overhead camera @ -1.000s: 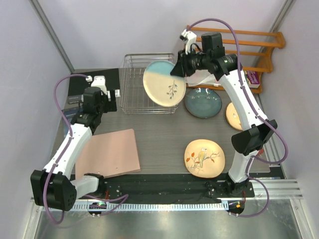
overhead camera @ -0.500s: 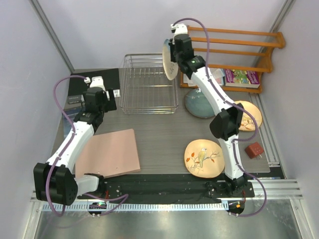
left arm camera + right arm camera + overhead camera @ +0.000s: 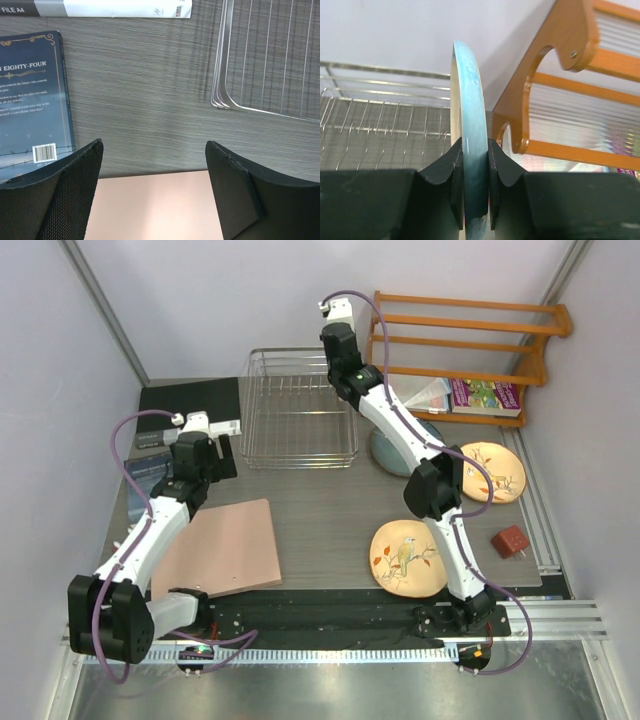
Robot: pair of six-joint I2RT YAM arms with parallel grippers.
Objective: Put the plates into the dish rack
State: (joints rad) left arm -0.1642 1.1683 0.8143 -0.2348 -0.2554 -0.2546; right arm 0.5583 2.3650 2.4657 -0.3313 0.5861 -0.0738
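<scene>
My right gripper point(image 3: 472, 142) is shut on the rim of the cream-and-light-blue plate point(image 3: 469, 100), which stands upright and edge-on. In the top view this gripper point(image 3: 338, 348) is above the far right side of the chrome wire dish rack point(image 3: 300, 410), and the arm hides the plate. The rack point(image 3: 380, 130) holds no plates. The yellow-orange bird plate point(image 3: 410, 557), the dark teal plate point(image 3: 384, 454) and the orange-yellow branch plate point(image 3: 490, 472) lie flat on the table to the right. My left gripper point(image 3: 154, 146) is open and empty, left of the rack point(image 3: 270, 55).
A pink board point(image 3: 215, 545) lies under my left gripper. A blue book point(image 3: 30, 100) and a black file point(image 3: 190, 400) lie at the left. The orange wooden shelf point(image 3: 470, 340) stands right of the rack, close to the held plate. A red-brown block point(image 3: 510, 540) sits at the right.
My right arm has swung the plate from face-up over the rack's front right to upright and edge-on at its far right. My left gripper has drawn back a little towards the board.
</scene>
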